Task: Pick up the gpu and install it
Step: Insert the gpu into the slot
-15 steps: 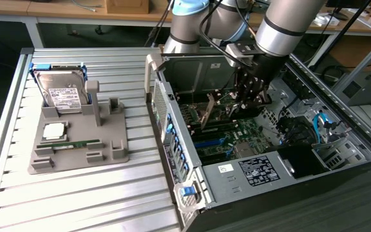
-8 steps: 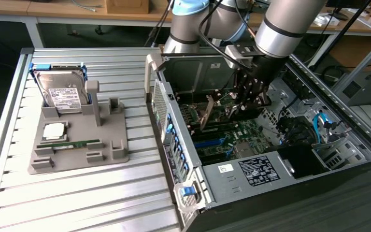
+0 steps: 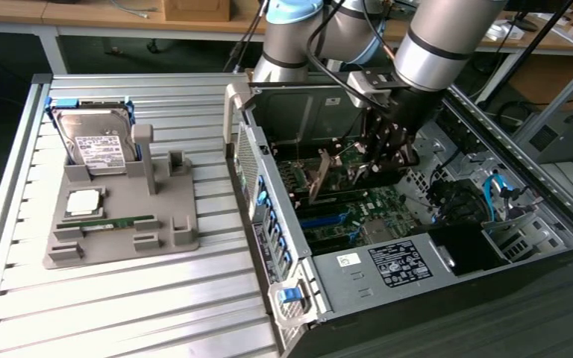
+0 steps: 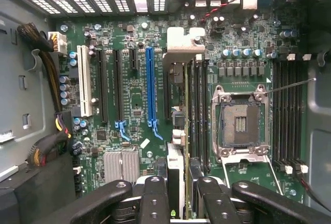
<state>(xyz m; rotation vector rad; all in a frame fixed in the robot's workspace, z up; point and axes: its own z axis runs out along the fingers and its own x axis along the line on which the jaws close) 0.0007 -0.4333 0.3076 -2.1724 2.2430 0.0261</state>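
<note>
Pincer [image 4: 183, 203] grips the gpu [image 4: 184, 94] edge-on over the motherboard [image 4: 135, 105].

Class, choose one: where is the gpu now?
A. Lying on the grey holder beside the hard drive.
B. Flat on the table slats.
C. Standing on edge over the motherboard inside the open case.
C: the gpu stands edge-on over the motherboard, gripped between the jaws of the gripper.

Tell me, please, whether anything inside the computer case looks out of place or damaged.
Nothing looks spilled or damaged. The one oddity is the CPU socket: it is empty, its thin lever swung free. The gpu stands on edge, parallel to the blue slot.
</note>
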